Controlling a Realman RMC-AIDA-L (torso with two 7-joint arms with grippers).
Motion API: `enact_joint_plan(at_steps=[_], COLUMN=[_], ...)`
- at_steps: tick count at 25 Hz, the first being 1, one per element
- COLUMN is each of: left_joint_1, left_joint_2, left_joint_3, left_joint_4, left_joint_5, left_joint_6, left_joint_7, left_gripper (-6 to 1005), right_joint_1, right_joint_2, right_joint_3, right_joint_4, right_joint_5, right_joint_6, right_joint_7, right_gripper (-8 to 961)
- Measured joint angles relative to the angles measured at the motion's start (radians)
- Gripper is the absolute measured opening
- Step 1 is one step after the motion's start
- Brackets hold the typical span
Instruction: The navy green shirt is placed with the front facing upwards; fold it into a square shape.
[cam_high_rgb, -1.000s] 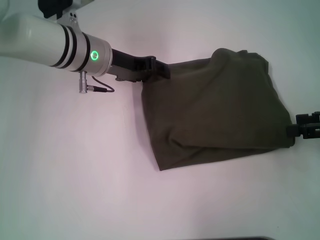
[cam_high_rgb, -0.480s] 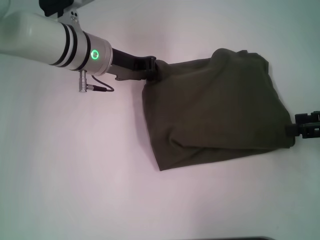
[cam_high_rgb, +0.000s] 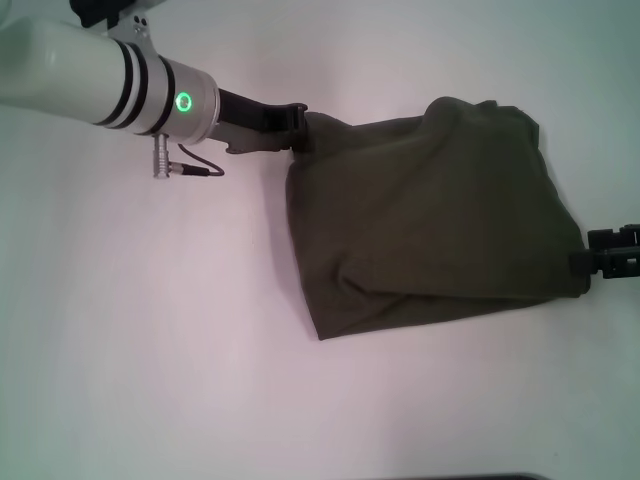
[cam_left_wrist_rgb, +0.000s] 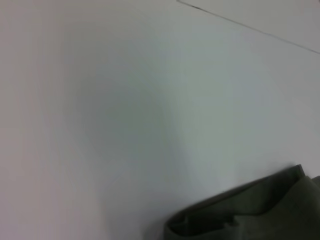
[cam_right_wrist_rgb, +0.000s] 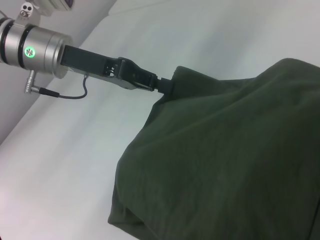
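Nearest the robot, the bare white tabletop (cam_high_rgb: 150, 350) lies in front of the folded bundle of dark olive-green cotton shirt (cam_high_rgb: 430, 220), which rests right of centre with its plain side up and a layered fold along its near edge. At the shirt's near right corner, the black right gripper (cam_high_rgb: 600, 262) reaches in from the side and meets the cloth; whether its jaws are together or apart cannot be told. Farther back, the left gripper (cam_high_rgb: 298, 128), black at the end of a white arm with a green ring light, meets the shirt's far left corner, jaws shut on the cloth.
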Motion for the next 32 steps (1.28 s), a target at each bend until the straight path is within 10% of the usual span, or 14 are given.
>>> enact_joint_plan(at_steps=[26,32], left_joint_1=[0.097,0.146], left_joint_2=[0.045,0.059], left_joint_3=[-0.075,-0.137], left_joint_4=[-0.065,-0.160], left_joint_5=[0.002,-0.010], left_joint_6=[0.028,0.124], left_joint_7=[-0.042,-0.032], left_gripper=[24,218], right_joint_1=[0.024,0.039], right_joint_2=[-0.007,-0.019], right_joint_3=[-0.001,0.000], right_joint_4=[0.026,0.051], right_joint_5=[-0.005,-0.004], right_joint_6=[0.002,0.002], right_joint_7=[0.002,0.004], right_gripper=[838,838])
